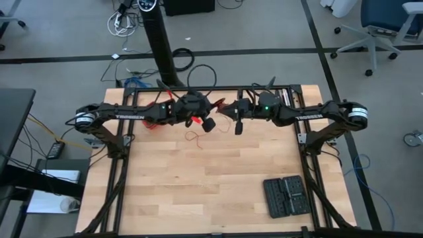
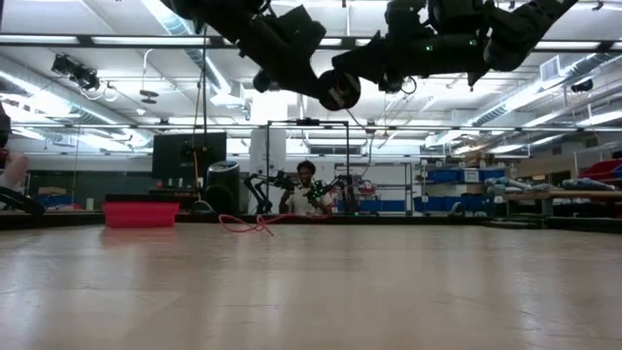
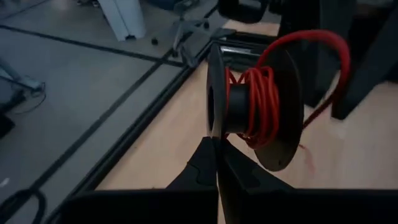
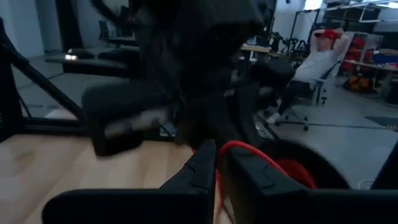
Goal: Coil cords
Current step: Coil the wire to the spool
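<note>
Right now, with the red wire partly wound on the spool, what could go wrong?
1. The left pincer grips only the thin edge of the spool; it may slip or twist.
2. The right pincer has the red wire between barely parted fingers; tension could be lost and the turns loosen.
3. The loose tail on the table could snag.

Red wire point(image 2: 255, 226) on table point(image 2: 311, 292), red box point(image 2: 141, 214), arms overhead

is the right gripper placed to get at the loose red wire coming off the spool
Probably yes: the right gripper sits right at the red wire beside the spool that the left gripper pinches; nothing between.
</note>
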